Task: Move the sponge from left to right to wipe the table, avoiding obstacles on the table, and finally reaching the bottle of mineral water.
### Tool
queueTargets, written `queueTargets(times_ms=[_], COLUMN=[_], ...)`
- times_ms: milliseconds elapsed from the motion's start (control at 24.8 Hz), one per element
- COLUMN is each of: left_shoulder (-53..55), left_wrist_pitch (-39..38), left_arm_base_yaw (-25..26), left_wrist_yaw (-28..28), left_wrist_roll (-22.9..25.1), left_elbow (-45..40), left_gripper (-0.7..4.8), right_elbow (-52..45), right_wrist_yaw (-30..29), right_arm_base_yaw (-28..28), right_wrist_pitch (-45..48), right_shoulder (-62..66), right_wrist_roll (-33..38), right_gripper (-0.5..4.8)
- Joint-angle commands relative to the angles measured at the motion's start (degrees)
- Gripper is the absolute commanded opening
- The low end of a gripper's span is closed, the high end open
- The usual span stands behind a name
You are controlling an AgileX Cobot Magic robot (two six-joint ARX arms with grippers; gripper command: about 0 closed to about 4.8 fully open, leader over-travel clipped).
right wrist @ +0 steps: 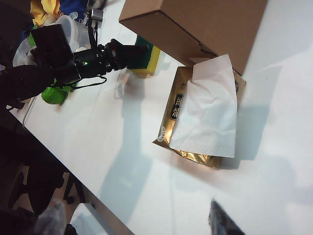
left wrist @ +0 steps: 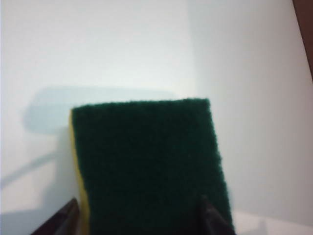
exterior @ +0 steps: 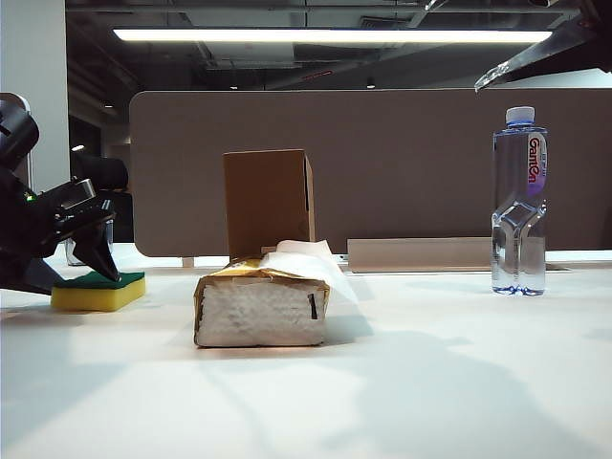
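On the far left of the exterior view we see the sponge [exterior: 98,292] lying flat on the white desk [exterior: 430,382], its green scouring layer up and yellow foam below. The left gripper [exterior: 96,256] is down over it, its dark fingers pointing at the green top; in the left wrist view the left gripper [left wrist: 142,218] has one fingertip beside the yellow edge of the sponge [left wrist: 149,166] and the other over the green face near the opposite edge. The jaws stand spread about the sponge, and we cannot tell whether they press it. To the right of the sponge, near the middle of the desk, lies the gold-edged tissue pack [exterior: 260,308] with one white sheet sticking out, and just behind it stands the upright brown cardboard box [exterior: 268,201]. The bottle of mineral water [exterior: 519,201] stands upright far to the right, well apart from both. The right gripper [right wrist: 132,220] hangs above the desk with its jaws wide apart and nothing between them, looking down on the tissue pack [right wrist: 205,117], the cardboard box [right wrist: 195,24] and, beyond them, the sponge [right wrist: 146,61].
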Motion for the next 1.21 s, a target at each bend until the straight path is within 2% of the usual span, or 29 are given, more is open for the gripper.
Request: queueTargets(times_ms=[40, 81, 161, 202, 282, 323, 565, 807, 887, 1210], left_shoulder=[0.1, 0.2, 0.5, 0.6, 0.6, 0.6, 0.6, 0.6, 0.5, -1.0], left_wrist_pitch=[0.5, 0.5, 0.5, 0.2, -0.2, -0.4, -1.8, -9.6, -12.8, -18.9], left_arm_base_yaw=[0.0, 0.0, 0.0, 0.0, 0.0, 0.0, 0.0, 0.0, 0.0, 0.0], left_wrist_yaw=[-0.2, -0.2, -0.2, -0.2, -0.2, -0.2, -0.2, -1.7, -1.6, -0.1], left_wrist_roll=[0.1, 0.1, 0.1, 0.2, 1.4, 1.6, 3.4, 4.9, 7.1, 9.3], left_elbow=[0.3, 0.3, 0.3, 0.3, 0.3, 0.3, 0.3, 0.3, 0.3, 0.2], left_gripper=[2.5, 1.94, 1.36, 0.72, 0.08, -0.06, -0.06, -0.06, -0.06, -0.06], right_elbow=[0.3, 0.3, 0.3, 0.3, 0.3, 0.3, 0.3, 0.9, 0.9, 0.9], right_wrist_yaw=[-0.1, -0.1, -0.1, -0.1, -0.6, -0.6, -1.9, -1.8, -1.8, -2.8], right_arm_base_yaw=[0.1, 0.1, 0.1, 0.1, 0.2, 0.4, 1.1, 1.1, 1.1, 1.1], right_wrist_pitch=[0.8, 0.8, 0.8, 0.8, 0.8, 0.7, -2.2, -2.2, -2.3, -2.4], right_shoulder=[-0.1, -0.1, -0.1, -0.1, -0.1, -0.1, -0.1, -0.1, -0.1, -0.2], right_wrist_roll=[-0.2, -0.2, -0.2, -0.2, -0.2, -0.2, -0.3, -1.4, -1.4, -1.4], right_gripper=[3.77, 3.77, 3.77, 3.77, 3.77, 3.77, 3.77, 3.77, 3.77, 3.77])
